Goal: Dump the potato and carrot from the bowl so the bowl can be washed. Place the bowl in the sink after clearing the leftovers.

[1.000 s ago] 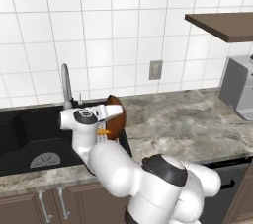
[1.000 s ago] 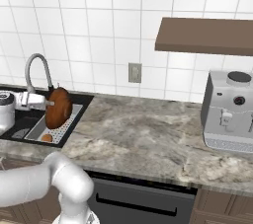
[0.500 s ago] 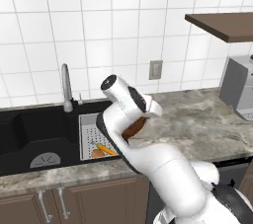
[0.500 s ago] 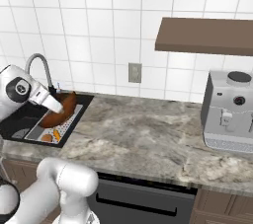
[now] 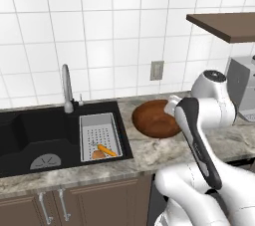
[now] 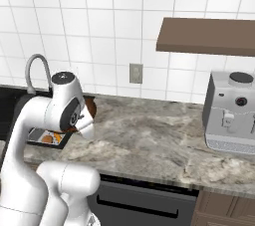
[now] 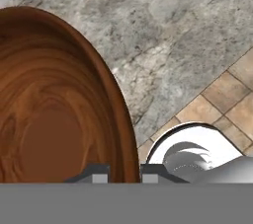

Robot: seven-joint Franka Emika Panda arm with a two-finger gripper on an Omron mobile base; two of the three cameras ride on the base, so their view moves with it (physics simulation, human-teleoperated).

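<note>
the fingers (image 7: 124, 172) were clenched on the rim of the reddish-brown wooden bowl (image 5: 155, 119), one tip on each side of its wall, holding it over the grey marbled counter (image 5: 149, 151) just beside the black sink (image 5: 35, 130). the bowl's hollow was bare, spreading away from the fingers in the hand view. well apart from the fingers, the carrot (image 5: 106, 150) lay on the grey perforated tray (image 5: 99, 133) in the sink, next to a small brownish lump (image 5: 98, 155) too small to make out.
</note>
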